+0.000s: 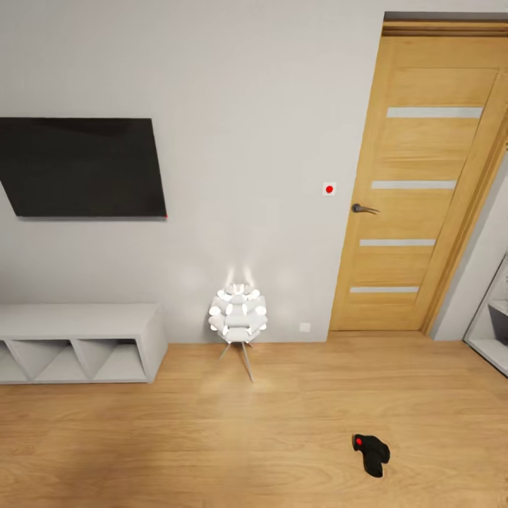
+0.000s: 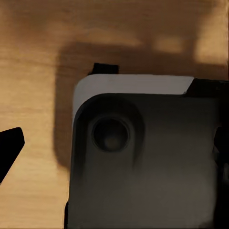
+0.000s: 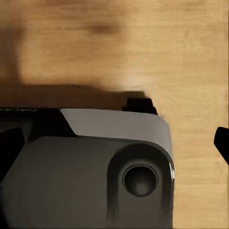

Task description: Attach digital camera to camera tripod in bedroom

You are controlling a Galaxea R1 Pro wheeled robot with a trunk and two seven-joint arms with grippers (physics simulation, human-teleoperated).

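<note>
The digital camera (image 1: 370, 454), small and matte black with a red dot, lies on the wood-plank floor at the lower right of the head view, well in front of the oak door (image 1: 416, 190). The camera tripod is out of view. My left gripper (image 2: 114, 143) hangs over my own dark base, one black fingertip (image 2: 9, 145) showing at the frame's edge, jaws wide apart and empty. My right gripper (image 3: 114, 148) is likewise open above the base, with a fingertip (image 3: 222, 143) at the edge. Both are far from the camera.
A white petal lamp (image 1: 238, 317) on thin legs stands against the grey wall. Low white cube shelving (image 1: 81, 342) sits at the left under a black wall screen (image 1: 81, 166). Another white shelf edge (image 1: 490, 331) shows at the far right.
</note>
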